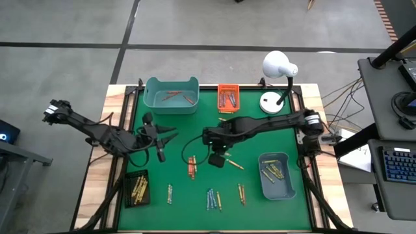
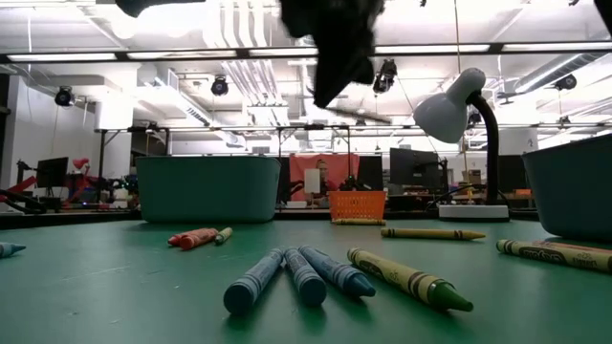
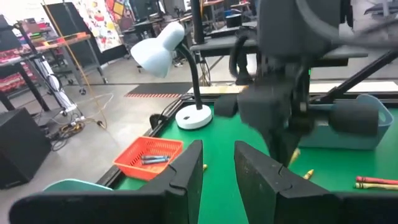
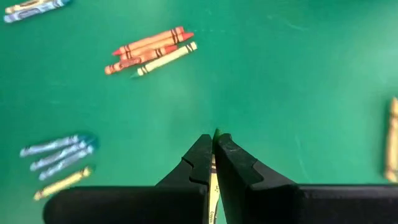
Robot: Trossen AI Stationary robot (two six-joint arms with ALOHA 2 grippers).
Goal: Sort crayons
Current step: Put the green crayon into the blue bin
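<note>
My right gripper [image 4: 214, 144], raised above the green mat [image 4: 298, 81] near table centre, is clamped on a yellow crayon [image 4: 213, 186] pinched only near its tip, so a swing toward a tray could let it pivot or slip free. The crayon runs back between my fingers [image 4: 239, 163], its tip just proud of them. My left gripper [image 3: 217, 163] waits half-open and empty.

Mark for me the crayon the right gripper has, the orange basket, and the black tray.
yellow crayon [image 4: 213, 186], right wrist view: its paper-wrapped shaft showing between the shut fingers.
orange basket [image 1: 228, 97], high view: middle of its floor, with crayons inside.
black tray [image 1: 137, 188], high view: centre, among the gold crayons.
</note>
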